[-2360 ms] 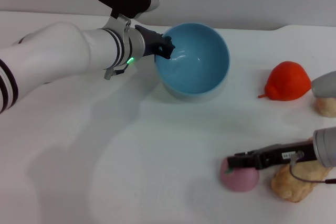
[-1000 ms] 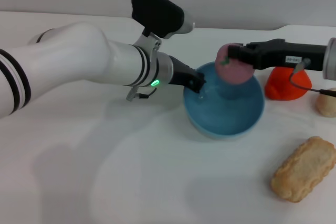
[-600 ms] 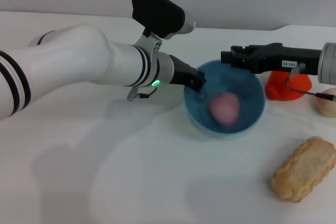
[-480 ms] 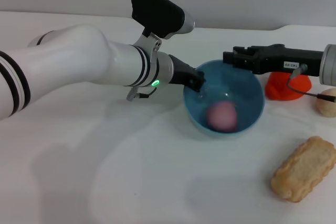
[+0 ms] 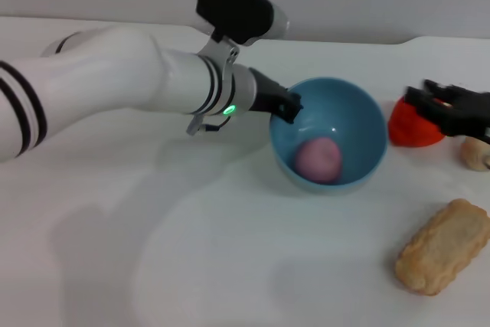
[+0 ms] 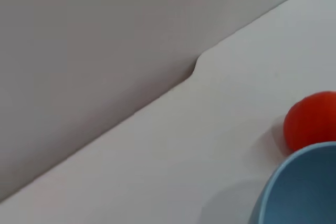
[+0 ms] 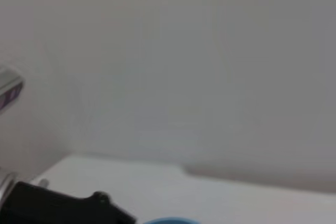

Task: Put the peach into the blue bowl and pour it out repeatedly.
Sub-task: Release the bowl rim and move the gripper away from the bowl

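Released and settled, the peach point(image 5: 318, 160) now lies in the blue bowl point(image 5: 360, 116) while the empty right gripper point(image 5: 430, 99), jaws narrowly parted, has pulled back; the left gripper point(image 5: 289, 107), clamped on the rim, should tip slowly toward bare table

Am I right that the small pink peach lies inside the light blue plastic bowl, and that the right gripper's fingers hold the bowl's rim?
Not quite. The small pink peach does lie inside the light blue plastic bowl, but the left gripper holds the rim. The right gripper is off to the side, near the red-orange fruit. The head view shows this.
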Action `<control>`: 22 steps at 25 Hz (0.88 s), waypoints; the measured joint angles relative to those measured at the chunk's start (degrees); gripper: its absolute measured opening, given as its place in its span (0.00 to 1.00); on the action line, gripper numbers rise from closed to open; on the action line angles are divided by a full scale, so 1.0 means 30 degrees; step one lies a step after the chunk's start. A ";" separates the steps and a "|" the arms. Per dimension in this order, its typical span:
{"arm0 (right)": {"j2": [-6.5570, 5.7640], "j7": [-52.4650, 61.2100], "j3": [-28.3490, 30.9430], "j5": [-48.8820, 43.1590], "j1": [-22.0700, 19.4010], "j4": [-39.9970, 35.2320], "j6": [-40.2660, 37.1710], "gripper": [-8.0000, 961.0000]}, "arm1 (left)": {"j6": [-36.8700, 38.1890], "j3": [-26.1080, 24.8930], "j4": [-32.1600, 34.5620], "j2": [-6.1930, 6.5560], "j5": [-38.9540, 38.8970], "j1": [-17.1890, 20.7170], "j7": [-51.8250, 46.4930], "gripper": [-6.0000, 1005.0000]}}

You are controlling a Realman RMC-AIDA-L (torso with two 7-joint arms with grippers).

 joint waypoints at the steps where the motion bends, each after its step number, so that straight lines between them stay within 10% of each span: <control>1: -0.0013 -0.0901 0.0001 0.0993 -0.0446 0.0393 -0.0061 0.43 | -0.0023 -0.0002 0.0004 0.0001 0.0059 -0.0152 0.0026 0.00; 22: -0.0030 -1.0417 0.6320 0.5449 -0.1745 0.6452 -0.0719 0.43 | -0.2087 0.0157 0.0387 -0.0140 0.2601 -0.1922 0.0891 0.01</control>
